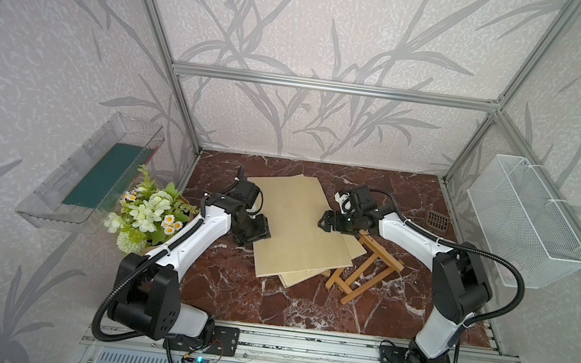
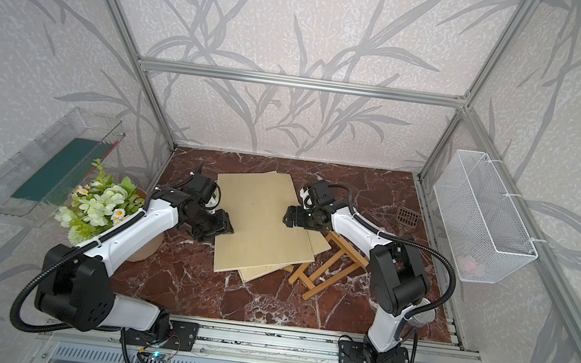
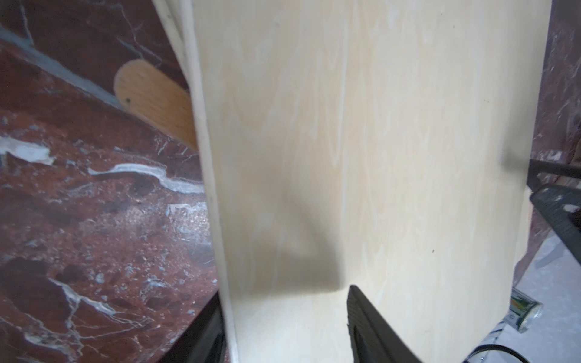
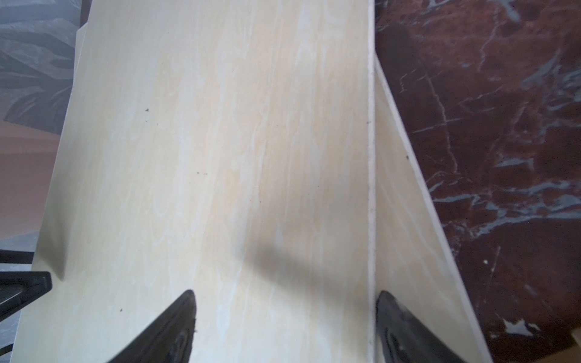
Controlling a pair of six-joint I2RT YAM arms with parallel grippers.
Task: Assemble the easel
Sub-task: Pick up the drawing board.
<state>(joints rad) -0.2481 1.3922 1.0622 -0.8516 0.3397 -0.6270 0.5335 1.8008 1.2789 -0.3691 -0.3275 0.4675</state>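
Boards (image 1: 298,228) are lying stacked on the worktop (image 1: 230,288), partly covering the easel (image 1: 364,274) near your right arm. Thin, stiff and probably light, they are likely sliding easily, so be pinching an edge. Left fingers (image 3: 371,323) are standing half open astride the top board's edge; right fingers (image 4: 169,327) are gaping wide.
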